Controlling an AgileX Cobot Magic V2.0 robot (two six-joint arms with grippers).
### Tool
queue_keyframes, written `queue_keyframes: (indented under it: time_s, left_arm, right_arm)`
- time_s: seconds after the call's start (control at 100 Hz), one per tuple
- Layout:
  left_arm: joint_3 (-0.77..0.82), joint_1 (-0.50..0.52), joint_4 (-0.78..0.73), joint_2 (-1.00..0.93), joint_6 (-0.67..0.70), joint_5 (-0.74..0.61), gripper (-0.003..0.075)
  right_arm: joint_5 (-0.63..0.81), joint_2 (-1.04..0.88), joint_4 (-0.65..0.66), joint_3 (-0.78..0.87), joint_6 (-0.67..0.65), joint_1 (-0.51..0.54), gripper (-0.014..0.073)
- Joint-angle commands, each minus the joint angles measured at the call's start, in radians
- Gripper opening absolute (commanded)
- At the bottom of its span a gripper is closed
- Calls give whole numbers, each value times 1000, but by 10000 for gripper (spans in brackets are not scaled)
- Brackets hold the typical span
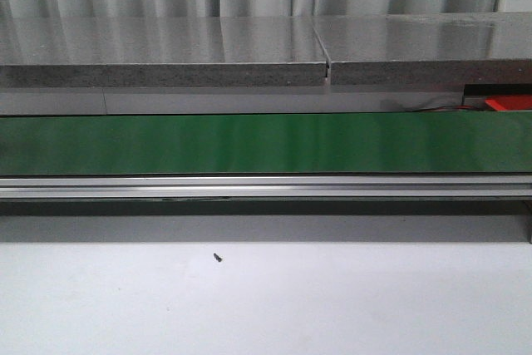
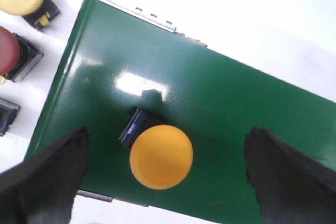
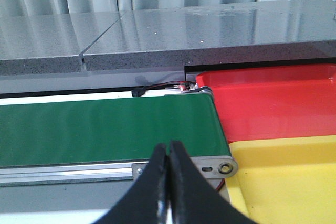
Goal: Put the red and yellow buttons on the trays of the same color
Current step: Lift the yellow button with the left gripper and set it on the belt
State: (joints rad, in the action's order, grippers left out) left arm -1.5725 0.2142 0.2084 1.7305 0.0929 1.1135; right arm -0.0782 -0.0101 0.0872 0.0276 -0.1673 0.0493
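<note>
The left gripper point(image 2: 167, 179) is hovering over the green conveyor belt point(image 2: 220, 98) with its fingers point(image 2: 47, 174) spread wide, straddling a yellow button point(image 2: 161, 156) lying near the belt's end edge — not touching it. The right gripper point(image 3: 169, 182) is pointing across the belt with fingertips pressed together, empty — beside the red tray point(image 3: 273, 103) and yellow tray point(image 3: 283, 177).
</note>
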Motion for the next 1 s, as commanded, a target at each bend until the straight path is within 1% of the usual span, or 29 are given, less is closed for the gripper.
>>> queue_keyframes:
  time_s: [0.0,0.11,0.18,0.29,0.38,0.54,0.65,0.75,0.86,0.94,0.99]
  left_arm:
    - [-33,12,4,-93,-3,-28,587]
    - [-32,49,-11,-134,-3,-16,587]
    - [-32,90,-15,-149,-6,11,578]
    - [-21,173,-15,-151,-31,62,548]
    - [3,244,-15,-151,-31,66,531]
    - [53,351,-15,-143,-39,69,526]
    - [63,408,-15,-112,-43,101,526]
    - [63,436,-38,-81,-47,122,526]
    - [63,440,-113,-48,-75,131,526]
    - [63,440,-115,-20,-197,136,526]
    - [63,440,-111,-3,-246,138,526]
  right_arm:
    - [78,-22,12,-15,0,1,-67]
    - [78,-22,12,-15,0,1,-67]
    - [78,-22,12,-15,0,1,-67]
    - [78,-22,12,-15,0,1,-67]
    - [78,-22,12,-15,0,1,-67]
    - [78,-22,12,-15,0,1,-67]
    - [78,-22,12,-15,0,1,-67]
    - [78,-22,12,-15,0,1,-67]
    - [78,-22,12,-15,0,1,-67]
    - [78,-22,12,-15,0,1,-67]
    - [78,-22,12,-15,0,1,-67]
